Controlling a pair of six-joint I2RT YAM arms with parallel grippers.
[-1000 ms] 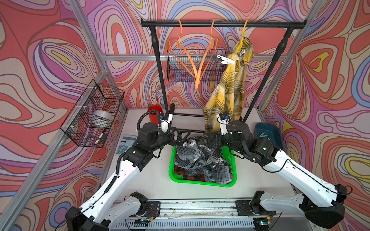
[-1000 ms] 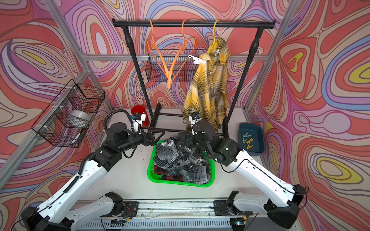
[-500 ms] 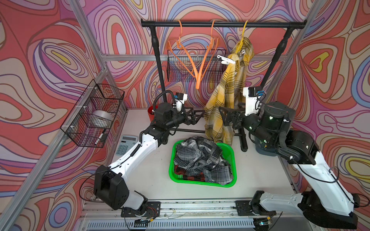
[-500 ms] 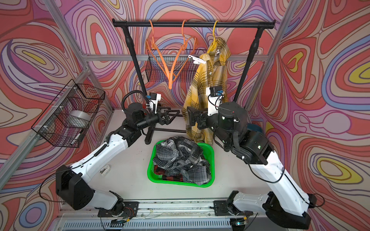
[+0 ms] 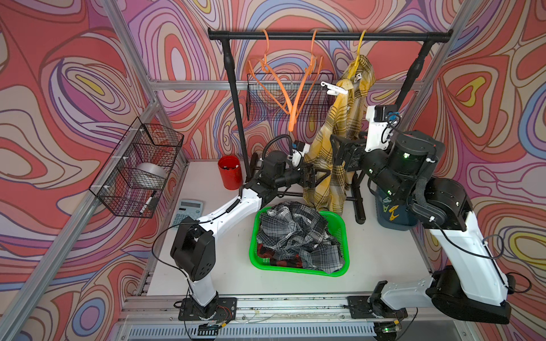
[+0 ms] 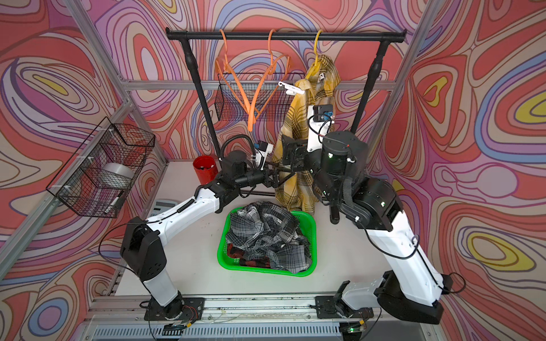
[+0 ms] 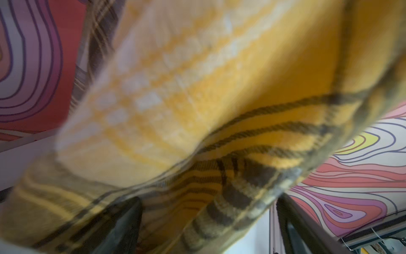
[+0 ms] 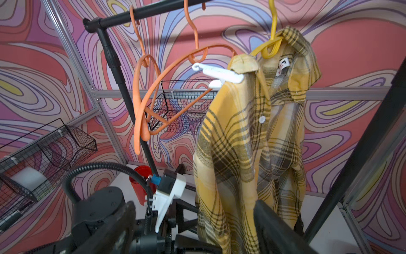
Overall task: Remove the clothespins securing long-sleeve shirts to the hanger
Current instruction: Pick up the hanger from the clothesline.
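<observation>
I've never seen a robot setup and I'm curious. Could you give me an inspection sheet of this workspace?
Surface: white table, no spills seen.
Job's things: yellow plaid shirt hangs on a yellow hanger, one white clothespin at its shoulder; two orange hangers bare; a grey plaid shirt and a red check shirt lie in the green basket.
Clutter: red cup, calculator, blue bin holding yellow clothespins.
Claws: left claw open against the shirt's lower fabric; right claw open, facing the shirt, empty.
Cables: black hose arcs over the left wrist; no snag seen.
Surroundings: black rack, wire baskets, swirl-patterned walls.
</observation>
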